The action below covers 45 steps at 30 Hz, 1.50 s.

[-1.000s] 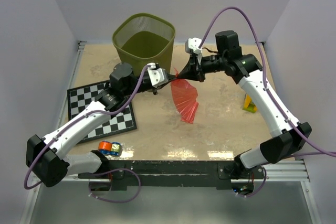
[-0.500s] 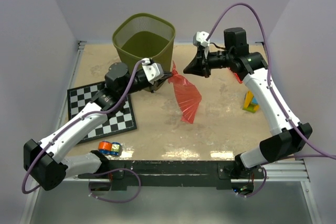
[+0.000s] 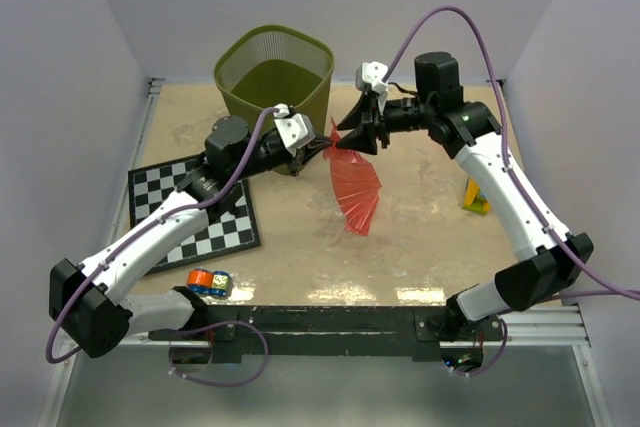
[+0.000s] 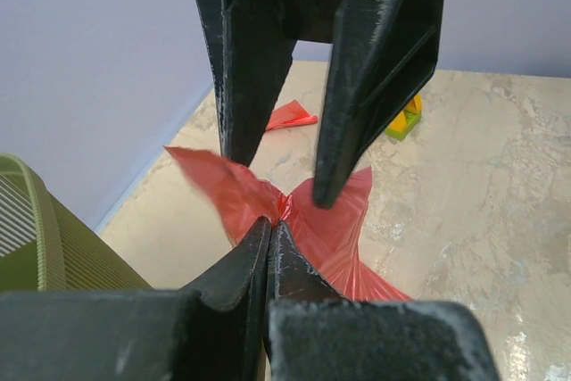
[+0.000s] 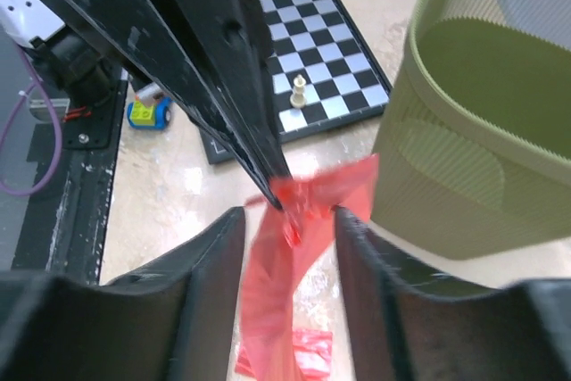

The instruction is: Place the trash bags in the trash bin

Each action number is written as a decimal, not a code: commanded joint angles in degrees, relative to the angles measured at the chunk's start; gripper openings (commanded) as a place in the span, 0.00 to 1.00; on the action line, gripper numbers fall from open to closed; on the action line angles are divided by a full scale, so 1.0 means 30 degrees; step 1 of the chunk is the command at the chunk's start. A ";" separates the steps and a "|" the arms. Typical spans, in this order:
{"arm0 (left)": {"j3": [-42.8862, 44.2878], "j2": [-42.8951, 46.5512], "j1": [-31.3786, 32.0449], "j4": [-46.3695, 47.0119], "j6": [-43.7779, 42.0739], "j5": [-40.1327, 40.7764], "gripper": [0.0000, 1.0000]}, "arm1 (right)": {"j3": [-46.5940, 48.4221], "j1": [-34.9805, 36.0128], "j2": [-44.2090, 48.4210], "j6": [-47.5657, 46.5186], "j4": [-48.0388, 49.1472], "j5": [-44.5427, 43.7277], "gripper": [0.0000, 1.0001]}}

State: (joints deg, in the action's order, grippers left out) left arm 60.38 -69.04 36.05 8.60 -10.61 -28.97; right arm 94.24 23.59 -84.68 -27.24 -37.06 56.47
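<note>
A red-pink trash bag [image 3: 356, 190] hangs by its bunched top, and its lower end rests on the table. My left gripper [image 3: 324, 148] [image 4: 272, 222] is shut on that top corner, just right of the trash bin [image 3: 275, 72], an olive-green mesh basket. My right gripper [image 3: 345, 139] [image 5: 288, 217] is open, one finger [image 5: 210, 292] on each side of the bag [image 5: 284, 310], touching nothing that I can see. Its two black fingers [image 4: 375, 69] point down over the bag [image 4: 332, 231] in the left wrist view. A second small red trash bag [image 4: 290, 116] lies flat on the table farther off.
A chessboard [image 3: 195, 209] with a white piece [image 5: 300, 91] lies left under my left arm. A small toy car [image 3: 208, 282] sits near the front edge. Yellow and green blocks [image 3: 476, 197] stand at the right. Grey walls close in the back and sides.
The left gripper has shut on the bag's top. The right gripper let go, drew back to the right, then returned and opened around the bag's top.
</note>
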 commanded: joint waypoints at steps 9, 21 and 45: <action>0.1143 0.0100 -0.0065 0.0357 0.0754 -0.0568 0.00 | 0.0639 0.1335 0.0162 0.0029 0.1661 -0.1567 0.05; 0.0469 0.0804 -0.0123 0.0707 0.0725 0.0165 0.00 | 0.0931 0.1305 0.0162 -0.0761 -0.0156 -0.0832 0.38; 0.2695 0.0835 -0.0533 -0.5388 -0.7334 -0.5778 0.32 | 0.1313 0.1305 -0.0570 -0.2754 -0.1445 0.0542 0.09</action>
State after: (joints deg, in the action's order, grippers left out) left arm 65.41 -66.76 34.85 -5.52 -27.75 -38.06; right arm 95.72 27.44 -85.54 -32.14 -39.51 54.61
